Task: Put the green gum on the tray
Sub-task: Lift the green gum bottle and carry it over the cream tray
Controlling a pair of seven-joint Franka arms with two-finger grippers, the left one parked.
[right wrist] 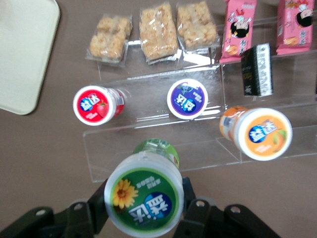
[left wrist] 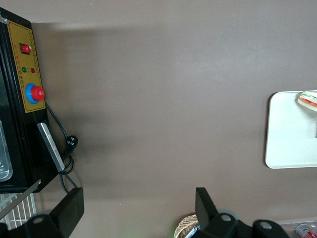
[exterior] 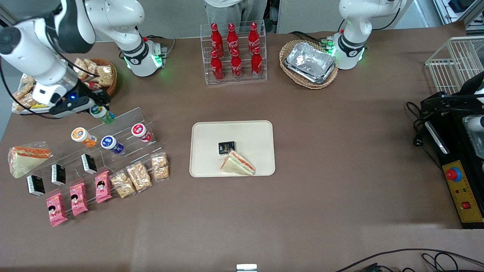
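My right gripper (exterior: 99, 107) is shut on the green gum (exterior: 103, 114), a green canister with a white lid, and holds it lifted above the top step of the clear acrylic rack (exterior: 124, 130). In the right wrist view the gum (right wrist: 145, 194) sits between the black fingers (right wrist: 97, 206), its lid facing the camera. The cream tray (exterior: 206, 166) lies in the table's middle, toward the parked arm's end from the rack, and holds a sandwich (exterior: 237, 163) and a small black packet (exterior: 226, 147). The tray's corner shows in the right wrist view (right wrist: 25, 54).
On the rack stand an orange canister (exterior: 84, 136), a blue one (exterior: 112, 144) and a red one (exterior: 141, 132), with black packets, pink packs (exterior: 78, 198) and cereal bars (exterior: 139, 176) nearer the camera. A wrapped sandwich (exterior: 24, 159) lies beside the rack. Cola bottles (exterior: 236, 53) stand farther off.
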